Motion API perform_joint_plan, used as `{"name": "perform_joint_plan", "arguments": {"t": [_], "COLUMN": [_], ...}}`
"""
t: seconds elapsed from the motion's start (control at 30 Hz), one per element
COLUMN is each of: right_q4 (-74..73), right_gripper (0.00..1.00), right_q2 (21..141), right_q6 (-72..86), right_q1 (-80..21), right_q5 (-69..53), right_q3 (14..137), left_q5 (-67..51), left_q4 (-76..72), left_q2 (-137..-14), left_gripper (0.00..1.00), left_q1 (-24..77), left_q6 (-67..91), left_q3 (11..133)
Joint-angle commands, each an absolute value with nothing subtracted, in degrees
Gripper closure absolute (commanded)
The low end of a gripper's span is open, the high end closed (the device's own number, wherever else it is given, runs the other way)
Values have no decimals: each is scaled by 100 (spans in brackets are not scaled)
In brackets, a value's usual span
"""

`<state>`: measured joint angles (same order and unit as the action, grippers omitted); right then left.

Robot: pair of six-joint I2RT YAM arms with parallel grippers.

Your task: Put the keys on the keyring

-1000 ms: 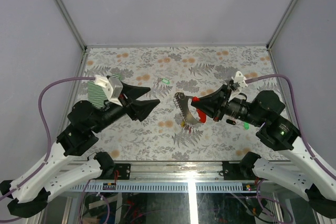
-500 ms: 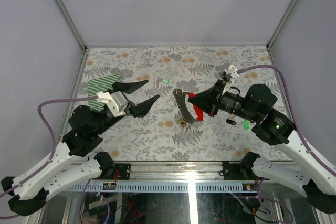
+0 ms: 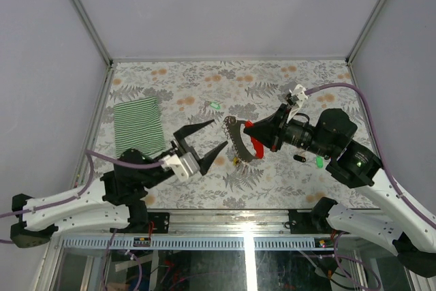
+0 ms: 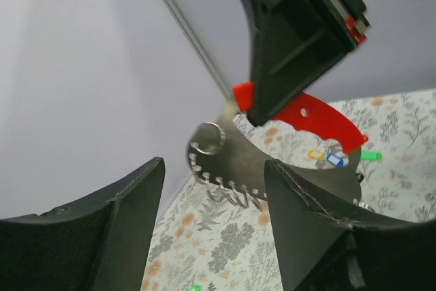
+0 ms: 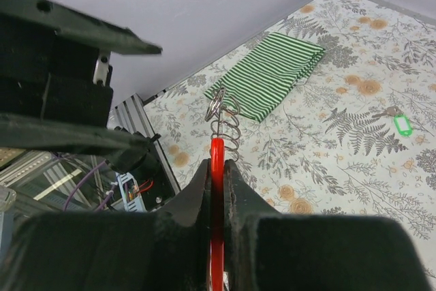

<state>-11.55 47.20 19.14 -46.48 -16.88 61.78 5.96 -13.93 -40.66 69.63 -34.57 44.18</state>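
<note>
The keyring [image 3: 236, 142], a curved grey strip on a red loop, is held up over mid-table. The right gripper [image 3: 249, 127] has its fingers pressed together on the red end. Closest in, a yellow-headed key [image 3: 236, 162] shows at the strip's 6 o'clock; I cannot tell if it hangs or lies. A green key [image 3: 319, 163] lies at 4 o'clock beside the right arm [image 3: 337, 131]. The left gripper [image 3: 219, 133] stands at 9 o'clock, just short of the strip, fingers spread and empty. Farther off, the green striped cloth [image 3: 138, 126] lies at 9 o'clock and a second green key [image 3: 214, 105] at 11 o'clock.
</note>
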Motion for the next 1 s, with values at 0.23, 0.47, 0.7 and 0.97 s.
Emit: {"name": "perform_joint_plan", "arguments": {"t": [0.23,0.47,0.7,0.97], "right_q4": [-915,-979,-976,-1000], "right_gripper": [100,100,100,100], "right_q2": [4684,4724,4760,4717], "right_q6": [2026,1987,1978,1973], "right_q1": [-4632,-4632,-4632,-4631], "right_q5": [-1824,-1909,-2034,-2082], "right_q3": [6456,6465,6477,6478], "left_q5": [1678,1762,1809,1854], "left_q4": [-2930,-3216,-3111,-3061], "left_q2": [-4590,-4805,-4935,-5048], "left_gripper": [49,54,55,63], "left_q1": [7534,7547,7552,7553], "left_q6": [-5047,-5350,-5542,-5705], "left_q3": [4070,4129,4190,4255]}}
